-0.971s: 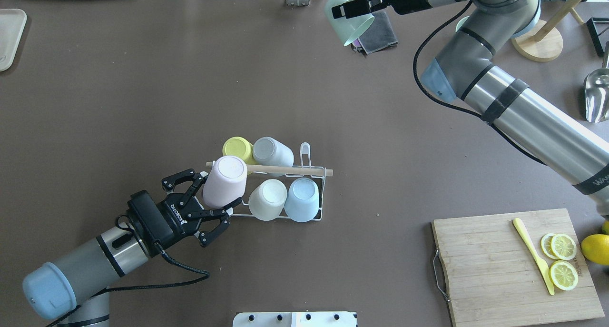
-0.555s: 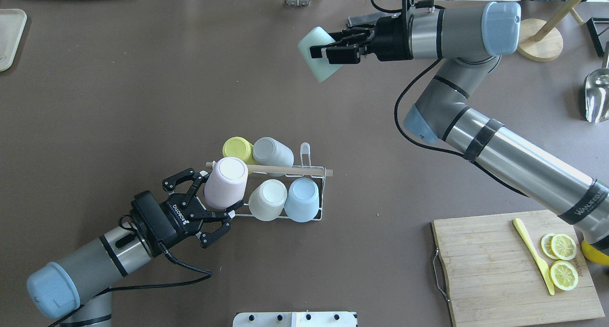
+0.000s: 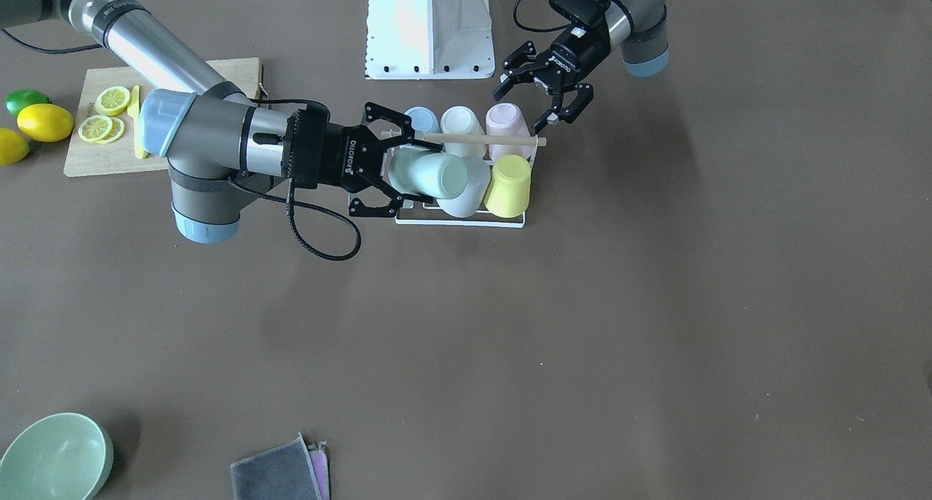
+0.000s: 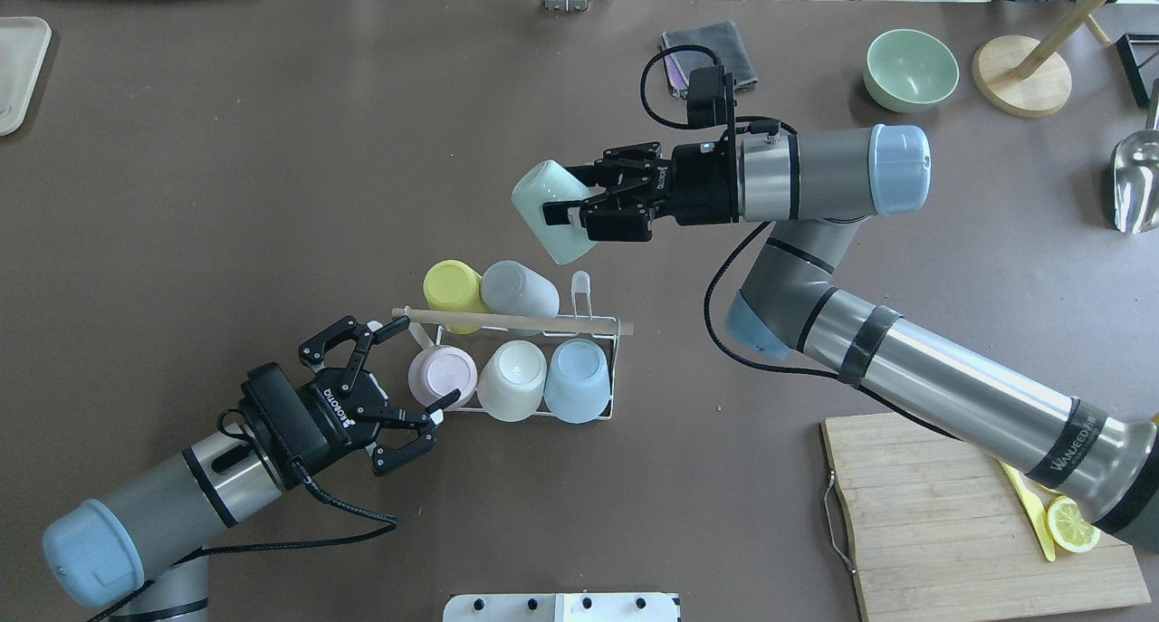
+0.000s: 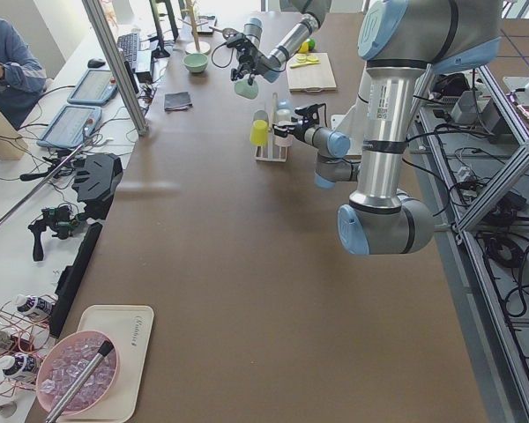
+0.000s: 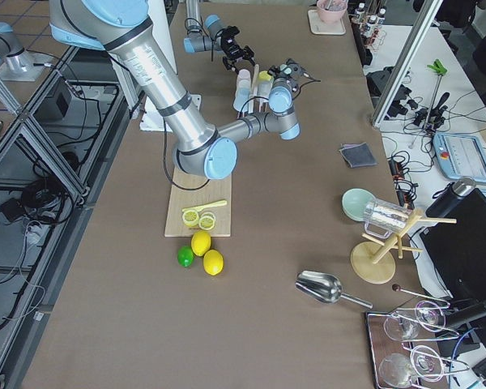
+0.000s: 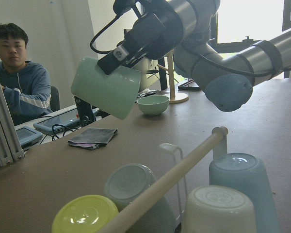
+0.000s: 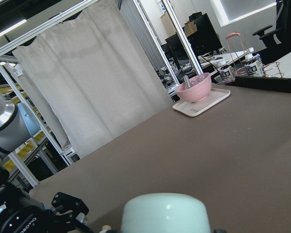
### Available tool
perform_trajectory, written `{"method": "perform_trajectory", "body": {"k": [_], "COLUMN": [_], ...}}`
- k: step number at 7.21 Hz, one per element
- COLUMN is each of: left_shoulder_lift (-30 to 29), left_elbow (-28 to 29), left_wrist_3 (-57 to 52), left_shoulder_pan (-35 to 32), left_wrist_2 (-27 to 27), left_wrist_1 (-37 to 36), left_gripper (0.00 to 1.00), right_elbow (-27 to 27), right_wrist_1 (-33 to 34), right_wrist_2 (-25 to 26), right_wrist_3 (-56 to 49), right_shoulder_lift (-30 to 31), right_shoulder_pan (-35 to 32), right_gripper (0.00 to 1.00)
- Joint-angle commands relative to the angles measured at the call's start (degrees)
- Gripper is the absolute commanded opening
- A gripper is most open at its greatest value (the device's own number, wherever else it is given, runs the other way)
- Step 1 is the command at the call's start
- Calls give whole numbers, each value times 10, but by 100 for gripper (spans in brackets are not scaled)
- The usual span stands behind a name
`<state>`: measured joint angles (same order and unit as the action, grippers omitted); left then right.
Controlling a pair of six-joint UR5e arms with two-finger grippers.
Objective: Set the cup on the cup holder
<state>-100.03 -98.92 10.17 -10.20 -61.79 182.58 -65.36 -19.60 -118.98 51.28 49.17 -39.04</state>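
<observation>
A: Well, from the front: what in the right claw (image 3: 419, 174)?
B: Closed on the mint cup (image 3: 437, 176), lying sideways, overlapping the end of the cup holder (image 3: 459, 223) on that arm's side.
A: And the left claw (image 3: 518, 113)?
B: Spread wide, just beside the pink cup (image 3: 507, 125) at the holder's other end.
A: From overhead?
B: Gripping the mint cup by its rim, base pointing away from the claw, just beyond the holder's far row and near a free prong (image 4: 580, 287). Upside down on the holder: yellow cup (image 4: 450, 284) and grey cup (image 4: 516, 287) beyond the wooden rod (image 4: 516, 320); pink, cream cup (image 4: 512, 379) and blue cup (image 4: 577, 379) on the robot's side. Left claw gaping, pink cup right at its fingertips; touching or not, cannot tell.
A: From the left end of the table (image 5: 203, 264)?
B: Mint cup up in the air, higher than the racked cups, in the far arm's claw.
A: From the right end?
B: Too small to add anything; holder and both claws bunched together far off.
A: Left wrist camera?
B: Looking up at the mint cup, tipped, mouth down and to the right, pinched at the rim. Below, the rod slanting across, yellow and grey on one side, cream and blue on the other, the free prong between grey and blue.
A: Right wrist?
B: Just the mint cup's rounded base at the bottom edge, and the left claw, open, low on the left.
</observation>
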Motion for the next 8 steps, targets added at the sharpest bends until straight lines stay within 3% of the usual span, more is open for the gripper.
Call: {"method": "perform_trajectory", "body": {"k": [1,4,6,8], "left_shoulder_lift": [6,79,121,137], "left_elbow": [-7,-85,-125,-132], "left_wrist_3": [-1,-2,5,17], "left_shoulder_pan": [-1,-14,-112,-235], "left_wrist_2": [0,-1,-10,-145], "left_wrist_1": [14,1,-81,-208], "left_gripper": [97,97,97,97], "right_elbow": [5,38,47,46], "right_wrist_1": [-38,-37,-38,-44], "right_wrist_2": [3,36,38,52], "right_wrist_3": [0,-17,-30,-48], "right_shoulder_lift": [1,-8,-7,-1], "right_shoulder_pan": [10,19,31,46], "right_gripper": [0,0,0,0]}}
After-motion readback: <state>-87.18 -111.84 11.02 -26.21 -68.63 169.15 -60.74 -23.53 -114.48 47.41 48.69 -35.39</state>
